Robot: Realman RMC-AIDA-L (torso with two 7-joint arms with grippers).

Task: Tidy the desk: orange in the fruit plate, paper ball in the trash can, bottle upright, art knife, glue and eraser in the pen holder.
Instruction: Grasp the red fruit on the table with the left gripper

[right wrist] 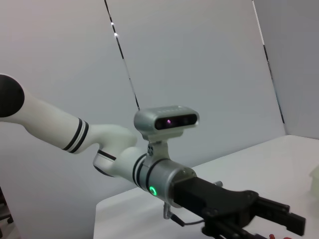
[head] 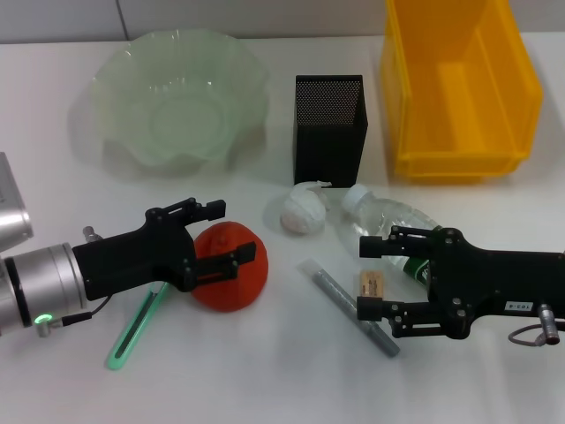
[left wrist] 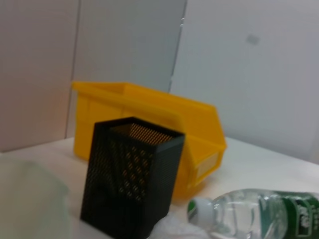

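Note:
The orange (head: 231, 269) lies on the desk at front left. My left gripper (head: 231, 231) is open over it, one finger lying across its top. The green glass fruit plate (head: 177, 106) is at the back left. A white paper ball (head: 304, 212) sits beside the clear bottle (head: 397, 223), which lies on its side. Farther back are the black mesh pen holder (head: 328, 128) and the yellow bin (head: 459, 88). My right gripper (head: 361, 277) is open high above the small tan eraser (head: 372, 284). A grey slim tool (head: 349, 307) and a green one (head: 132, 329) lie flat; which is knife or glue I cannot tell.
The left wrist view shows the pen holder (left wrist: 132, 179), the yellow bin (left wrist: 149, 119) behind it, and the lying bottle (left wrist: 259, 214). In the right wrist view the left arm's gripper (right wrist: 259, 219) shows against a grey wall.

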